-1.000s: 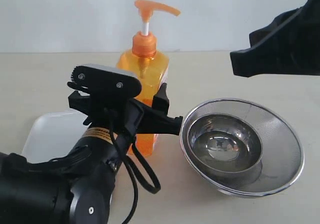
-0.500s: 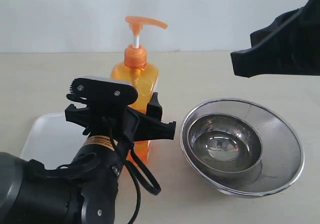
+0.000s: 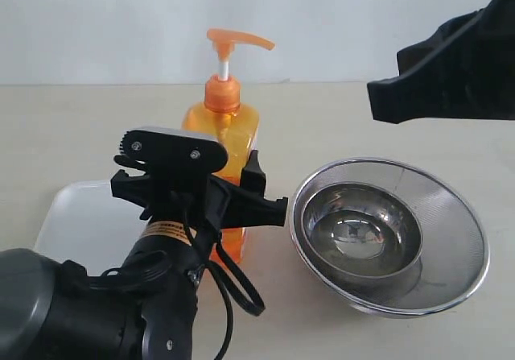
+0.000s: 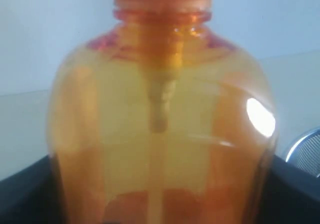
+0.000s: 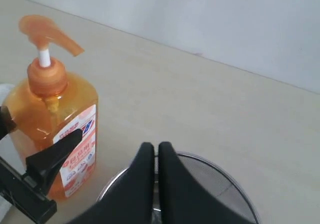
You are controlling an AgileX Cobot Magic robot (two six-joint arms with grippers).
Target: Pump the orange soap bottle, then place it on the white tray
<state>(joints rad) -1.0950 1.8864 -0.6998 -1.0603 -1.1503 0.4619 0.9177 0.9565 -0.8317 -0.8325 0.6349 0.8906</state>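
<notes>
The orange soap bottle (image 3: 221, 130) stands upright just right of the white tray (image 3: 80, 219), its pump head (image 3: 237, 39) raised on the white stem. My left gripper (image 3: 219, 173) is shut on the bottle's body, one finger on each side. In the left wrist view the bottle (image 4: 160, 108) fills the picture, with dark fingers (image 4: 295, 191) at its flanks. Whether the bottle's base touches the table I cannot tell. My right gripper (image 3: 385, 101) hangs shut, high above the right side, with nothing in it. In the right wrist view its closed fingertips (image 5: 156, 151) sit apart from the bottle (image 5: 50, 103).
A round steel mesh bowl (image 3: 460, 235) with a smaller steel bowl inside stands right of the bottle, under my right gripper (image 5: 156, 151). Its rim (image 5: 225, 181) shows in the right wrist view. The tan table runs back to a white wall.
The bottle, held in my left gripper, has shifted to the left and slightly lower, nearer the tray. The right gripper has barely moved.
</notes>
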